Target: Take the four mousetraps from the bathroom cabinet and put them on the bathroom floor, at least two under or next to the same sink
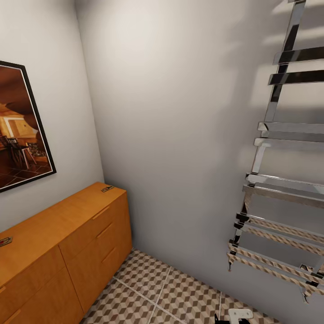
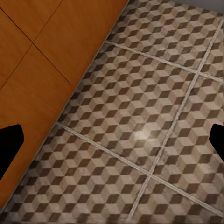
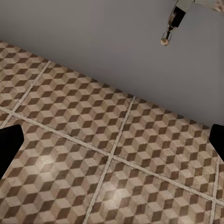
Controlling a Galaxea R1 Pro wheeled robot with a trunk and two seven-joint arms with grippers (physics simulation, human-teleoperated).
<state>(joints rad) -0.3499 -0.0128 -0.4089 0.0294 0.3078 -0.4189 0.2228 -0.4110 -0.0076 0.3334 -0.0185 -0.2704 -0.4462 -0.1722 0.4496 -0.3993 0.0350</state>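
Standing along the left wall in the head view: the cabinet [image 1: 67, 243], a low orange-brown sideboard with drawer fronts and slim bar handles, all fronts shut. On its top lie two mousetraps, small tan boards with dark metal parts: one mousetrap [image 1: 107, 189] near the far end by the room corner, another mousetrap [image 1: 5, 241] at the near end by the picture's left edge, well apart from each other.

Above the cabinet hangs a framed picture [image 1: 22, 130] in a black frame, showing a warm-toned interior. On the right wall is a chrome towel rail [image 1: 279, 180] with flat horizontal bars; its lower bars mirror the tile pattern.

The bathroom floor [image 1: 153, 288] is laid in large tiles printed with brown, beige and white cubes, with pale grout lines.

Left tool [image 2: 112, 142]: spread open, nothing between its dark fingertips [image 2: 9, 140], hanging over floor tiles just beside the cabinet's front.

Right tool [image 3: 112, 140]: spread open, holding nothing, over floor tiles near the foot of the grey wall [image 3: 93, 37].
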